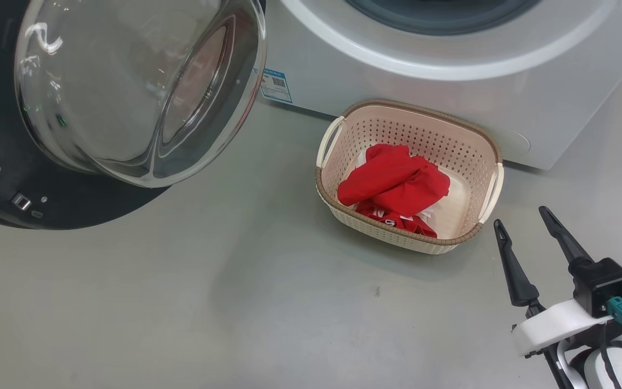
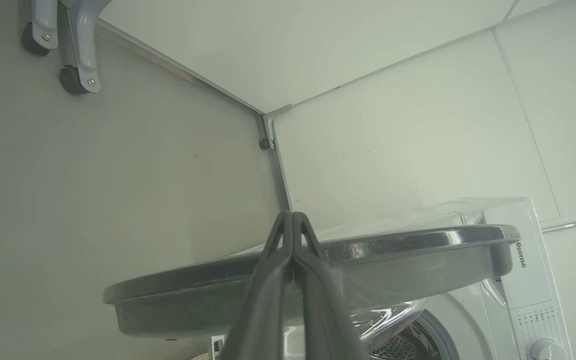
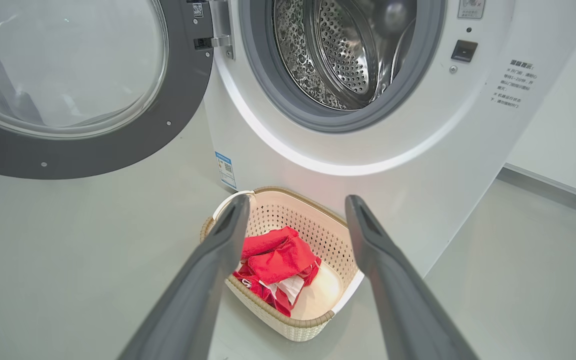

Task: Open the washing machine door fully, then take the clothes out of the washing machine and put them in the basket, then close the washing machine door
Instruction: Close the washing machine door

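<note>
The washing machine is big and white. Its door stands wide open, swung out to the left of the washing machine in the head view. The door has a black rim and a big clear glass bowl in the middle. Inside the washing machine is a shiny metal drum with lots of little holes. A small blue sticker is low on the washing machine's front, on the door side.

The basket sits on the grey floor, just in front of the washing machine and below its round hole. The clothes lie in the basket in a red bunch with some white bits.

The right gripper has its two dark fingers wide apart and holds nothing. It hangs over the floor, a bit farther from the washing machine than the basket, near the basket's right end.

The left gripper has its two fingers pressed together with nothing between them. It is by the outer edge of the open door. I cannot tell if it touches the door.
</note>
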Robot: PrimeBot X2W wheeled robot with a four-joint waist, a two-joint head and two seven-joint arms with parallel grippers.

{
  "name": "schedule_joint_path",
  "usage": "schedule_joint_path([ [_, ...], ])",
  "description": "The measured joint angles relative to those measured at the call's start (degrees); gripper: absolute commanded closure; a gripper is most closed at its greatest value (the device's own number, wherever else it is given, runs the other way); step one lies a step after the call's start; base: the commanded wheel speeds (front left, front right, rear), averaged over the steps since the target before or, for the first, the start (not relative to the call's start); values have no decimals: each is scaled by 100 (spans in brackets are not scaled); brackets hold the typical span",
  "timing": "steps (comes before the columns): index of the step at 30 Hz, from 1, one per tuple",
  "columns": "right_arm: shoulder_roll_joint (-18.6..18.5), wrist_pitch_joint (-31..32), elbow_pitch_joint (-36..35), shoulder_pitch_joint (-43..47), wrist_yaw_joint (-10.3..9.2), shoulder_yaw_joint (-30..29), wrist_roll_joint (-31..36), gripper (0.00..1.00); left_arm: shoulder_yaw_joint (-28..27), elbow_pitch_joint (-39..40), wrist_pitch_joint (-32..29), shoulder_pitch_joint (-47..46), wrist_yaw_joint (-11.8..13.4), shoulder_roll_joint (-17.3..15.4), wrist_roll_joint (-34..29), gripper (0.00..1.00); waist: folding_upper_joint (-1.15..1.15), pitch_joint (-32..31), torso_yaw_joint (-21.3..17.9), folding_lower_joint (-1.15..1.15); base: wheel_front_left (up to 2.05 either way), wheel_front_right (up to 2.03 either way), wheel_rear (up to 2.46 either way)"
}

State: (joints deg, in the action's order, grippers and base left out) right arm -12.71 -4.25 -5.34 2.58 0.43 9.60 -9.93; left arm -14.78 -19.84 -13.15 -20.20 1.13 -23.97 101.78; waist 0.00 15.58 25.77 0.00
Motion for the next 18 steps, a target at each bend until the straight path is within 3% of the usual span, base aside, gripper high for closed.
schedule_joint_path([
  [18, -74, 44, -86, -35, 0, -92, 0, 0, 342, -580, -399, -416, -271, -110, -53, 100, 0, 247, -122, 0, 0, 0, 0],
])
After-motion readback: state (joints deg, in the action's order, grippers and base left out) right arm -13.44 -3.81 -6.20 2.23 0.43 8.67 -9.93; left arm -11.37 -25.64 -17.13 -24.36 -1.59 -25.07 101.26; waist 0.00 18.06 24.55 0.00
